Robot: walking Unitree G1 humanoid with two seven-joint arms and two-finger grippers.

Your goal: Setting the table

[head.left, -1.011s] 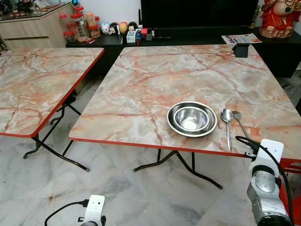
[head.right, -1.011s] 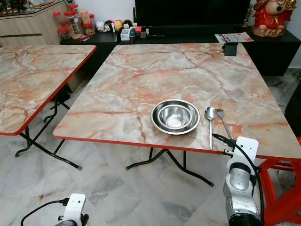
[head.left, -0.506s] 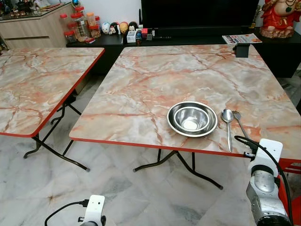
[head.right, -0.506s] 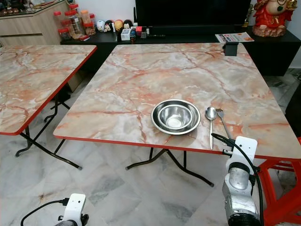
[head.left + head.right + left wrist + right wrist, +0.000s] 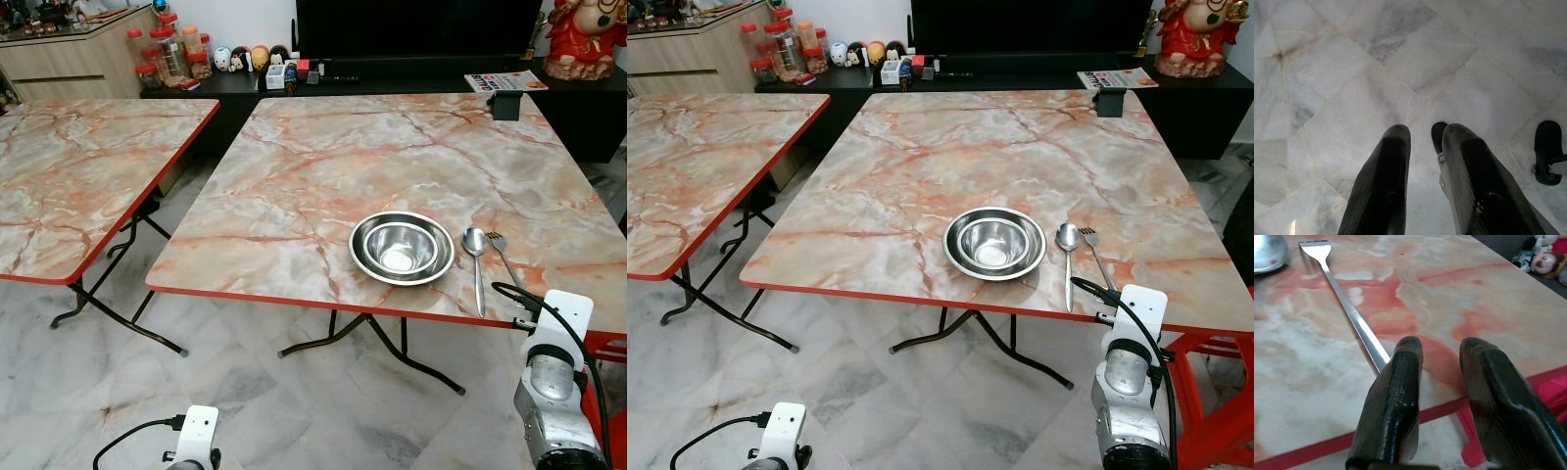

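**Bowl and cutlery on the marble table**

A steel bowl [image 5: 402, 248] lies near the front edge of the marble table [image 5: 323, 166] and holds a smaller steel bowl [image 5: 397, 247] – the smaller bowl has nothing inside. Just beside it are a spoon [image 5: 476, 257] and a fork [image 5: 502, 253]. The right gripper [image 5: 1440, 350] is at the table edge, fingers apart, grasping nothing. The left gripper [image 5: 1422, 134] hangs over the floor, fingers parted.

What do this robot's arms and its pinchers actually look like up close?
The right arm is a chunky silver-grey metal tube ending in a white boxy block, with a black cable looping along it. The left arm shows the same white block and black cable. Each gripper, right gripper and left gripper, has two long, glossy black fingers with rounded tips.
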